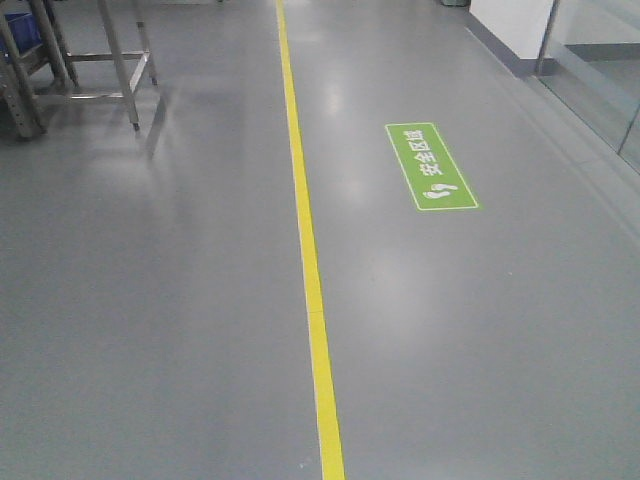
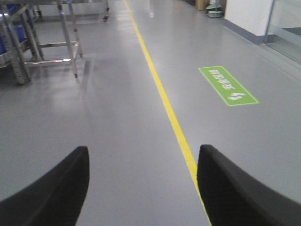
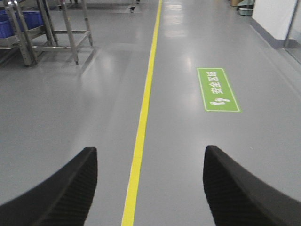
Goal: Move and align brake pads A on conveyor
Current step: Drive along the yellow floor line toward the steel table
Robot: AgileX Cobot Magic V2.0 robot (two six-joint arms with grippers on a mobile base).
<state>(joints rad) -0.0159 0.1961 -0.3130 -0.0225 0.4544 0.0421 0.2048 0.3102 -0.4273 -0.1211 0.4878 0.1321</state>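
Plainly nothing of the job itself is in sight: neither the brake pads A nor the conveyor shows in any of the three views. I cannot say where they lie, only that they are not ahead of the fingers, nor between them. What stretches out beyond both pairs is bare grey floor [image 1: 150, 300], with a yellow line [image 1: 310, 270] running straight away from the fingers. A green floor sign [image 1: 431, 167] lies off to the right of that line, and a steel rack [image 1: 120, 60] stands well off to the left with a blue bin [image 3: 23, 21] on it. The left fingers [image 2: 51, 193] are spread wide, with the line passing close to the inner edge of the right-hand one. The right fingers [image 3: 240, 193] are spread just as wide, the line running up the gap between them. Both pairs are released, gripping nothing and touching nothing, with only floor visible in the gaps. I would judge this to be the approach stage, before any pad has been reached, with the whole of the moving and aligning left to do. The next move, as I read it, calls for getting the belt and the pads in front of the arms. Only after that can an open pair be brought down over one pad, squarely across its edges, since such flat pieces give little to pinch.
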